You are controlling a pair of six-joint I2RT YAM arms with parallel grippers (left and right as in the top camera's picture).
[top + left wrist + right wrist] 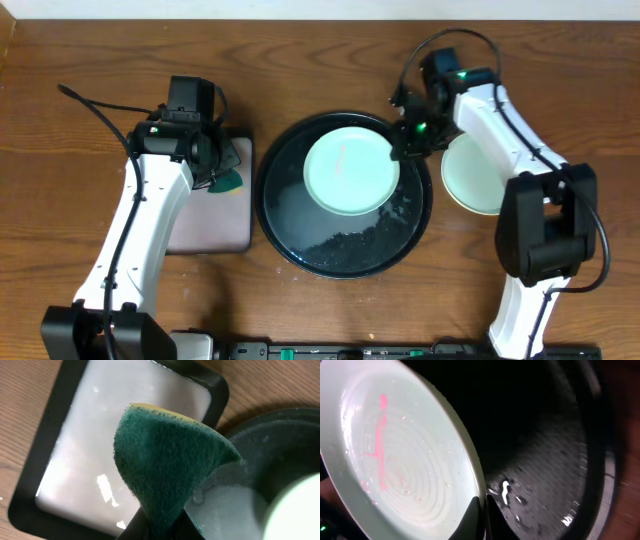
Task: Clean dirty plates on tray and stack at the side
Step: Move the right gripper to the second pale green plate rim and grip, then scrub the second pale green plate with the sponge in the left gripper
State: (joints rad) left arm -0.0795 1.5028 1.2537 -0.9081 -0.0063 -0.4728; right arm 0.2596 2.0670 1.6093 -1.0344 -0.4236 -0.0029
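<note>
Mint-aqua plate (pixel 350 170), streaked pink, lies over the round black tray (pixel 300 250) just left of my right hand (pixel 481 510), which clenches its rim, I judge to steady it for scrubbing by my left hand (pixel 218 170), grasping the green scouring sponge (pixel 165 470).

A brown wooden table (pixel 70 60) with dark, streaked grain filled nearly the whole overhead view. Along its far edge ran a narrow pale strip (pixel 300 8), too thin to identify. Light fell evenly, casting soft shadows on the wood.
</note>
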